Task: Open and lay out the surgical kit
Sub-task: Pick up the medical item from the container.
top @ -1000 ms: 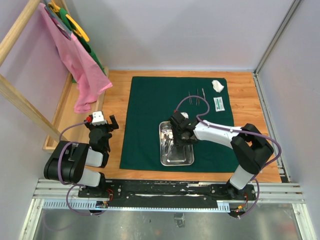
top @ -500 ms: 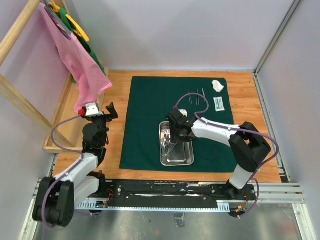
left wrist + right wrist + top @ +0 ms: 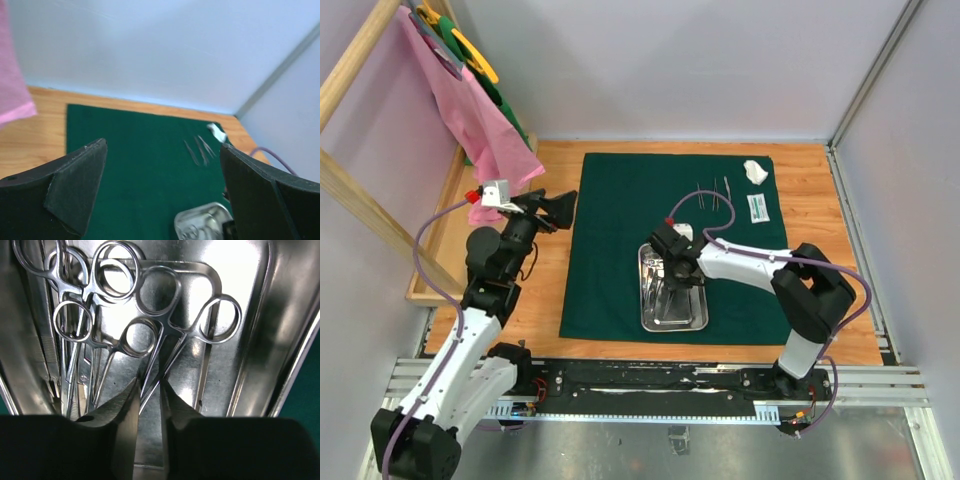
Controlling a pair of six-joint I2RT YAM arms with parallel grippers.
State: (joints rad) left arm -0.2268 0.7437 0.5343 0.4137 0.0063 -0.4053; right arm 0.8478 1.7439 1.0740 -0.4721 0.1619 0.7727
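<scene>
A pair of ring-handled forceps [image 3: 160,367] is seen in the steel tray [image 3: 250,340], directly ahead of the right gripper [image 3: 148,395]. Its long axis runs along the gripper's reach, with the rings at the far end and the shanks between the fingers (more ringed instruments are piled just to its left). The jaws are narrowed to a slit around those shanks, though a firm pinch cannot be told. The left gripper [image 3: 160,190] is held wide open and empty, well off to the left, so the lift is judged the right arm's.
</scene>
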